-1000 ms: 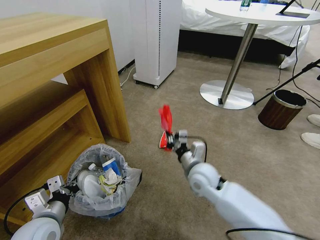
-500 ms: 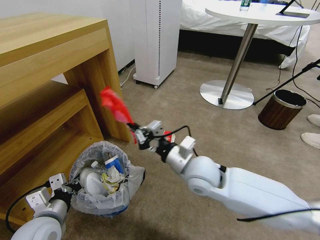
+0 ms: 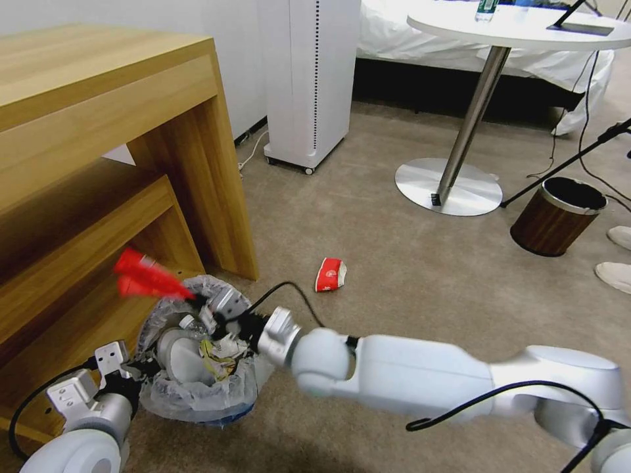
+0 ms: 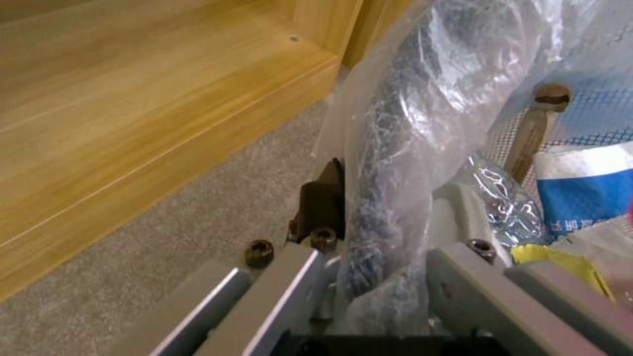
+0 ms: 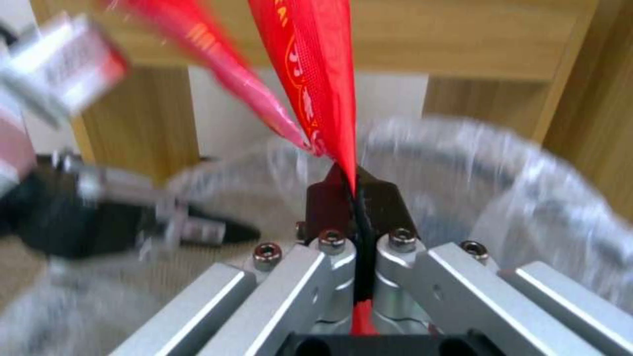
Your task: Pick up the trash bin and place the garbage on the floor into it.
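from my head camera, my right claw hangs over the rim of the trash bin, pinching red wrappers that stick out past its tips toward the wooden shelf unit. the bin sits on the beige floor just beside the shelf unit's lower board, lined with a crinkled whitish bag and already holding paper, a blue-white wrapper and other litter. my left claw grips the bin's left rim. behind my right claw, well apart on the carpet, lies a red-white paper cup on its side. farther off stand a white tower unit, a round white table on a metal foot, and a brown wood-look bin.

from my left wrist, my left claw is pressed onto the bin's bagged rim, one finger outside over the carpet, the other inside next to a blue-white wrapper and a wooden stick.

from my right wrist, my right claw has its dark pads pressed together on the red wrappers, which rise straight out from the tips. the bin's bagged rim curves just beyond, with the wood of the shelf unit behind it.
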